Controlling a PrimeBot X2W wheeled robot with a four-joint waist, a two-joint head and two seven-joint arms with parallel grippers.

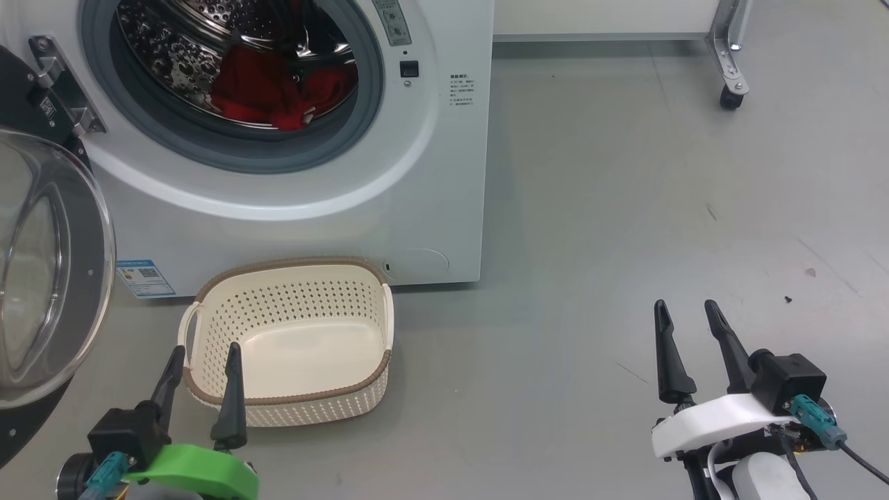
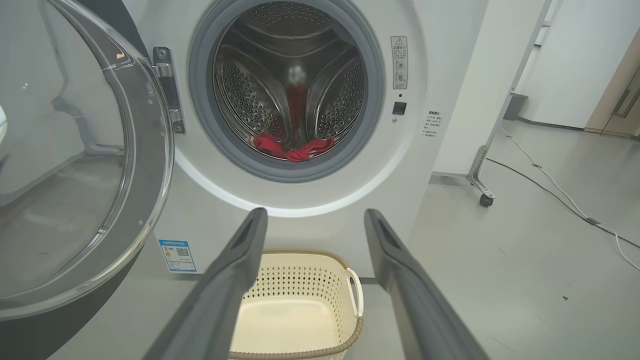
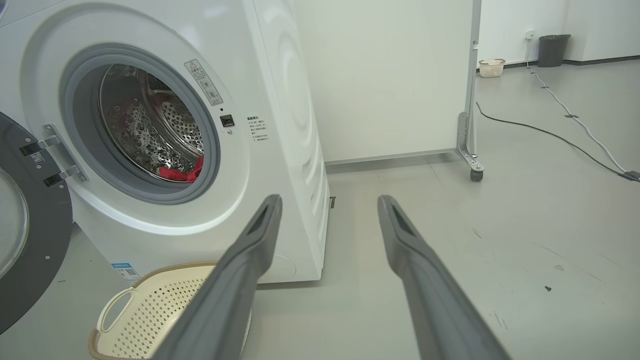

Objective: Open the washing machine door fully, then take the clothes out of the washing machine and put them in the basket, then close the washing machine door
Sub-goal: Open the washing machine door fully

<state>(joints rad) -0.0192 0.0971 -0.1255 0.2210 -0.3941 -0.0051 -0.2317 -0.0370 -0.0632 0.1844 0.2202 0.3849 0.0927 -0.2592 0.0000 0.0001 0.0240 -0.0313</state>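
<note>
The washing machine (image 1: 430, 173) is the biggest thing before me: a white front-loader on the grey floor (image 1: 625, 208), its round opening ringed by a grey gasket (image 1: 229, 149) with the perforated steel drum (image 1: 167, 48) showing behind it. The washing machine door (image 1: 42, 278) is swung out to my left on its hinge (image 1: 59, 83). Its black rim and bulging glass bowl are turned toward me, well away from the opening.

The basket (image 1: 292, 264) stands on the floor just in front of the machine's lower front panel, below the opening and a little to its right. Its pale bottom is bare, and one looped handle faces the door side. To my right, beyond the machine's corner, a metal frame leg on a caster (image 1: 729, 97) stands on the floor.

The clothes (image 1: 257, 90) lie inside the drum, a bright red heap at its bottom toward the front, close behind the gasket. From here I cannot tell whether it is one garment or several, as the folds run together against the shiny steel.

My left gripper (image 1: 206, 348) is at the near left side of the basket, its two dark fingers spread wide with nothing between them. In the head view the tips lie over the basket's near rim, and along my wrist they frame the basket with the open drum above. My right gripper (image 1: 685, 304) is well apart to the right over bare floor, its fingers equally wide and holding nothing.

A small blue label sticker (image 1: 146, 278) sits low on the machine's front, just left of the basket.
</note>
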